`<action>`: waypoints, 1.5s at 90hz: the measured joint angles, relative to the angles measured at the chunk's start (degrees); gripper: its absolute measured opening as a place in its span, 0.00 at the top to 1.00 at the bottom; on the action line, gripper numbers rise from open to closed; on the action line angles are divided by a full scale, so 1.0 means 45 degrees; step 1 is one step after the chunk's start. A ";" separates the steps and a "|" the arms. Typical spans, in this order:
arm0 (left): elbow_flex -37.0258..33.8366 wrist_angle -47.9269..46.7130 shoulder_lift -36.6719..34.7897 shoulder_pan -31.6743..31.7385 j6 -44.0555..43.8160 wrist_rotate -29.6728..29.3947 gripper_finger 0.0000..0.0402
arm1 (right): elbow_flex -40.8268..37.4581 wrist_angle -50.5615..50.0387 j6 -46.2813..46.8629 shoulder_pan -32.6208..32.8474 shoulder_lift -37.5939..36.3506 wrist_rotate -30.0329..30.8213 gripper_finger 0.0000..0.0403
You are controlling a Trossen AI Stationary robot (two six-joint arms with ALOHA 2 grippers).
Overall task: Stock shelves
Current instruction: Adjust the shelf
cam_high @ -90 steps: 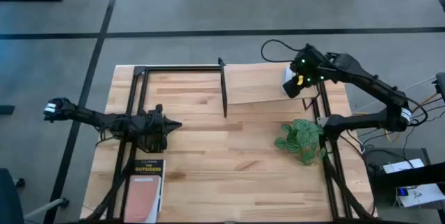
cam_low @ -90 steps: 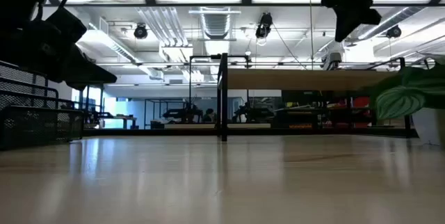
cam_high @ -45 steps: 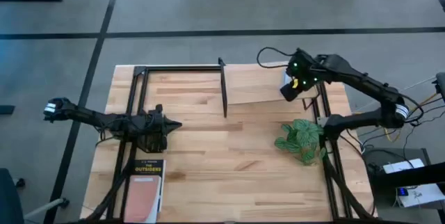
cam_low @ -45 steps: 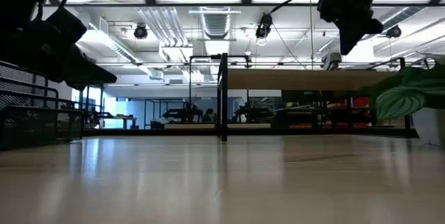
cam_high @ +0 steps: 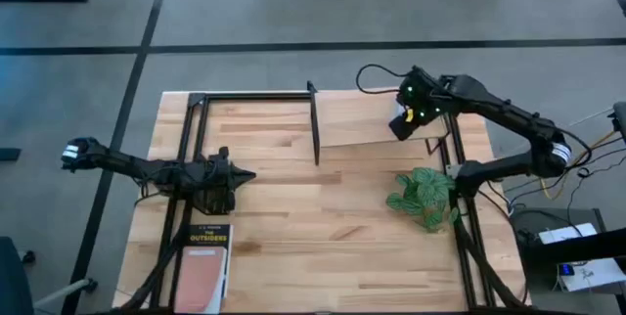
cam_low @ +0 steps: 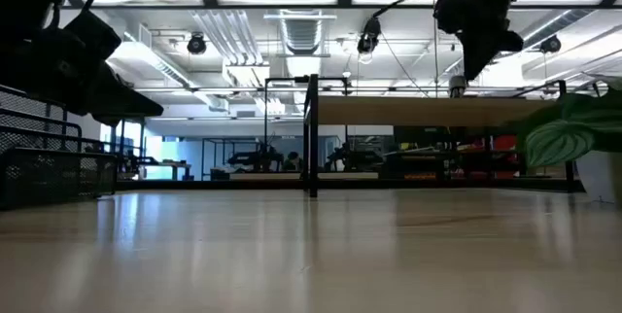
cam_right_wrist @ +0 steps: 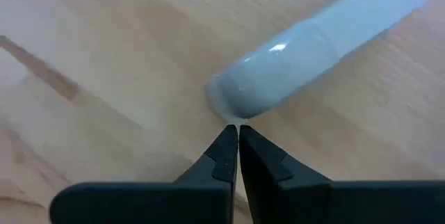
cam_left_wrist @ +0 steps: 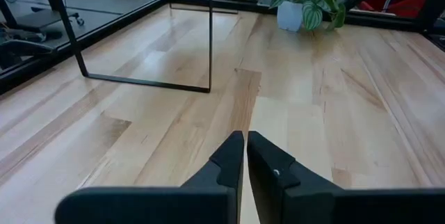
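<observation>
Since a second ago, only the right gripper (cam_high: pixel 398 125) has slid leftward above the small light wood riser shelf on thin black legs (cam_high: pixel 367 117). Left of the shelf, one left gripper (cam_left_wrist: pixel 244 156) waits, fingers pressed together. One pink book (cam_high: pixel 201 268) and one black book lie nearby. On the shelf lies one pale tube (cam_right_wrist: pixel 306 54), apparently just stocked; the right fingers are together, empty. One green potted plant (cam_high: pixel 423 197) awaits stocking.

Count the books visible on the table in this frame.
2: the books lie flat at the table's near-left edge, just in front of the parked left gripper. Others may be hidden beneath the arms or the shelf.
</observation>
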 joint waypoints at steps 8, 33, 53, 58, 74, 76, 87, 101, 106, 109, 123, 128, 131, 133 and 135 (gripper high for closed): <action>-0.0004 0.0000 0.0000 -0.0001 -0.0003 0.0000 0.99 | 0.0170 0.0139 0.0003 0.0810 -0.0022 -0.0007 1.00; -0.0004 0.0000 0.0000 -0.0002 -0.0002 0.0000 0.99 | 0.0082 0.3423 -0.0230 0.4108 0.0429 0.0004 1.00; -0.0004 0.0000 0.0000 -0.0002 -0.0003 0.0000 0.99 | 0.0044 0.6479 -0.1430 0.5097 0.1685 0.0023 1.00; -0.0003 0.0000 0.0000 0.0000 -0.0002 0.0000 0.99 | 0.0050 0.7164 -0.1830 0.5175 0.2113 0.0002 1.00; -0.0004 0.0000 0.0000 0.0003 -0.0003 0.0000 0.99 | 0.0763 0.8166 -0.2976 0.5228 0.3642 -0.0065 1.00; -0.0002 0.0000 0.0000 0.0001 -0.0001 0.0000 0.99 | 0.0917 0.8193 -0.3043 0.5228 0.3843 -0.0065 1.00; -0.0004 0.0000 0.0000 -0.0001 -0.0002 0.0000 0.99 | 0.1739 0.8218 -0.3801 0.5229 0.5008 -0.0103 1.00; -0.0001 -0.0005 0.0000 0.0001 -0.0003 0.0000 0.99 | 0.2539 0.8437 -0.4678 0.5286 0.6185 -0.0101 1.00; -0.0004 0.0000 0.0000 0.0001 -0.0003 0.0000 0.99 | 0.2780 0.8435 -0.4836 0.5286 0.6528 -0.0101 1.00; -0.0002 -0.0001 0.0000 -0.0001 -0.0002 0.0000 0.99 | 0.2848 0.8482 -0.4890 0.5286 0.6671 -0.0099 1.00; -0.0002 -0.0002 0.0000 0.0000 0.0001 0.0002 0.99 | 0.3025 0.8483 -0.4938 0.5286 0.7105 0.0331 1.00; 0.0000 0.0000 0.0000 0.0003 -0.0003 0.0000 0.99 | 0.3045 0.8505 -0.4839 0.5297 0.7126 0.0774 1.00; -0.0004 0.0000 0.0000 0.0003 -0.0002 0.0000 0.99 | 0.3045 0.8479 -0.4790 0.5296 0.7126 0.0987 1.00; -0.0004 0.0000 0.0000 0.0003 0.0000 0.0000 0.99 | 0.3045 0.8482 -0.4759 0.5296 0.7126 0.1166 1.00; -0.0004 0.0000 0.0000 0.0002 -0.0003 0.0000 0.99 | 0.3045 0.8494 -0.4719 0.5296 0.7123 0.1341 1.00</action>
